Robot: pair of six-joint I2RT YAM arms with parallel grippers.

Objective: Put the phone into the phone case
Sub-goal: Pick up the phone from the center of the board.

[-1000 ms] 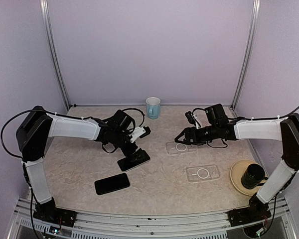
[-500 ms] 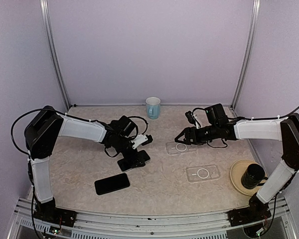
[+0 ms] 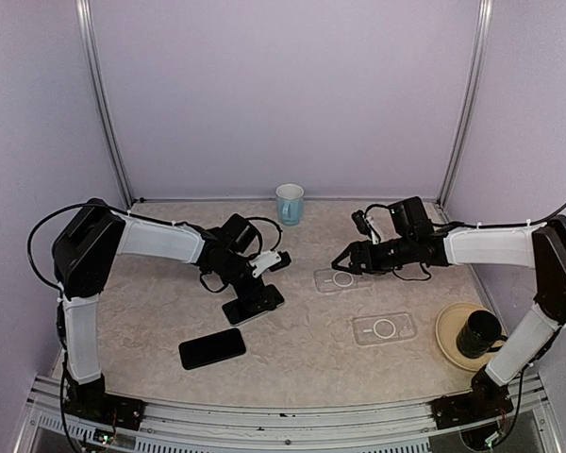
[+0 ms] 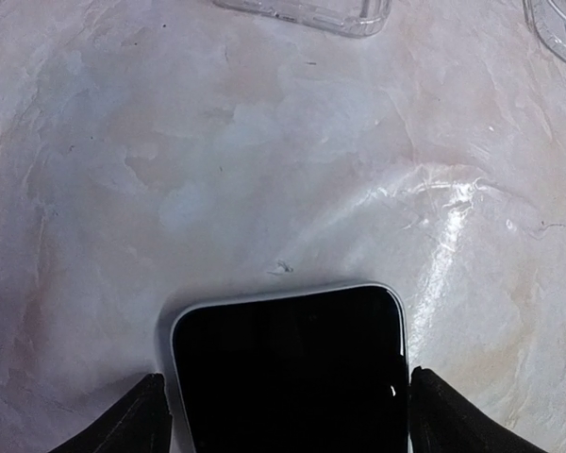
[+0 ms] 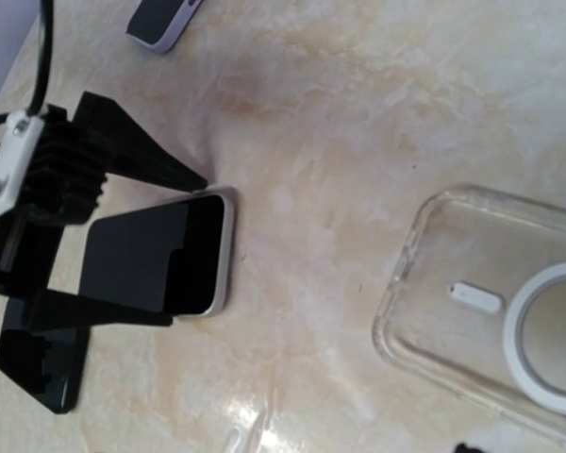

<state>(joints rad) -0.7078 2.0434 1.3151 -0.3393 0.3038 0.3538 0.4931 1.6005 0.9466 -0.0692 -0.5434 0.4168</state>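
Black glass up, the phone (image 4: 288,368) lies flat on the worktop (image 3: 151,311), left of centre. The left fingers (image 4: 137,425) stand one at each long edge, close against its sides. Whether they already pinch it I cannot tell. The right fingers (image 3: 342,262) hang spread and empty just above the left end of a clear case (image 3: 342,280). That case lies flat, well apart from the phone and to its right.

The step in hand looks like the pickup. To do it well, the fingers should close squarely on both long edges at once and low on the sides, since a thin, slick slab will likely twist or squirt out of a lopsided grip. Lift it level and carry it across to the case. The case is probably light enough to skid, so the right fingers would do well to steady its rim. Tuck one end of the phone under the lip first, then press the other end down.

Counted:
- **Phones:** three, the second phone (image 3: 212,348) lying nearer the arm bases.
- **Cases:** two, the near case (image 3: 384,328) lying beside the plate.
- **Mug:** one mug (image 3: 290,203) at the back.
- **Plate:** one plate (image 3: 448,344).
- **Cup:** one dark cup (image 3: 478,332) standing on the plate.
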